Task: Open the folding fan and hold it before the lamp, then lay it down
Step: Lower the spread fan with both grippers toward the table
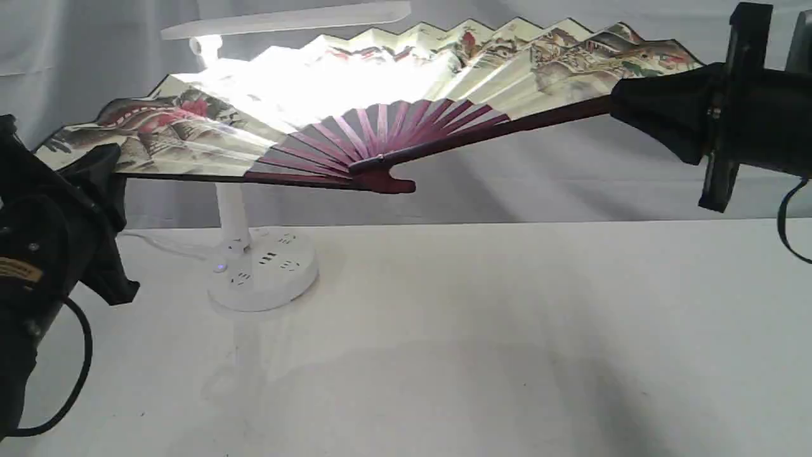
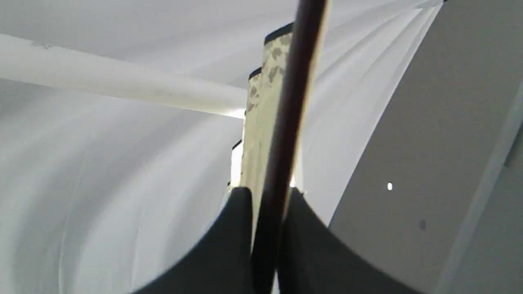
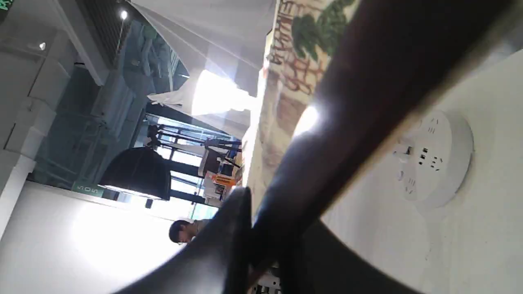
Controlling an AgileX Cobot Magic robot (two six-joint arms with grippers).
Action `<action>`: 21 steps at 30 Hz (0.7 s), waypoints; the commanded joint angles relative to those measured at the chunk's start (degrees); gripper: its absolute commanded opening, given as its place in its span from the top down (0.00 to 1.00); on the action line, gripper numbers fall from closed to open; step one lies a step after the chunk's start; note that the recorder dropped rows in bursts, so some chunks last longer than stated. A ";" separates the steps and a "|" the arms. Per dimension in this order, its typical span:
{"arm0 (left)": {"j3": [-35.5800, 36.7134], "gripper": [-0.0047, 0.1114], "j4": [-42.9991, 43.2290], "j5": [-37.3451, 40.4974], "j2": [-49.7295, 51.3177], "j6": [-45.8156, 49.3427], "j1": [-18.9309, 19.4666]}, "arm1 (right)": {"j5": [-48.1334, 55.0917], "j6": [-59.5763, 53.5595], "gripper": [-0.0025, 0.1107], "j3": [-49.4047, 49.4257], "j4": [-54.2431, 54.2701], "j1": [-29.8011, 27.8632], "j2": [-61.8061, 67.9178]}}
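The folding fan (image 1: 380, 101) is spread wide open in the air, its painted cream leaf in front of the lit lamp (image 1: 263, 270), whose glow shines through the paper. The lamp's bar head (image 1: 285, 22) shows above the fan and its round socket base stands on the table. My left gripper (image 1: 104, 168) is shut on the fan's left outer rib (image 2: 282, 143). My right gripper (image 1: 625, 108) is shut on the right outer rib (image 3: 359, 102). The lamp's stem is partly hidden behind the fan. The lamp base (image 3: 433, 159) also shows in the right wrist view.
A white tabletop (image 1: 476, 349) stretches under the fan, with a white cloth backdrop (image 1: 571, 178) behind. The lamp's cord (image 1: 158, 244) runs off left from the base. Black cables hang from both arms.
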 commanded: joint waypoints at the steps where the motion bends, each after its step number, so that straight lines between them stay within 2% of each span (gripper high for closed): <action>1: -0.57 0.96 -4.75 0.45 -1.19 -3.26 0.72 | -2.17 -2.55 0.98 -0.05 -1.98 -0.84 1.55; 13: -0.47 0.96 4.24 7.53 -1.07 -0.45 0.72 | -5.29 -3.97 0.98 4.66 -2.36 -1.15 3.72; 17: -0.47 0.96 7.23 11.81 -1.07 1.30 0.72 | -5.58 -4.19 0.98 6.50 -3.14 -2.49 3.72; 21: -0.47 0.96 10.18 12.79 -0.92 1.34 0.72 | -6.43 -5.71 0.98 9.39 -3.54 -4.78 3.72</action>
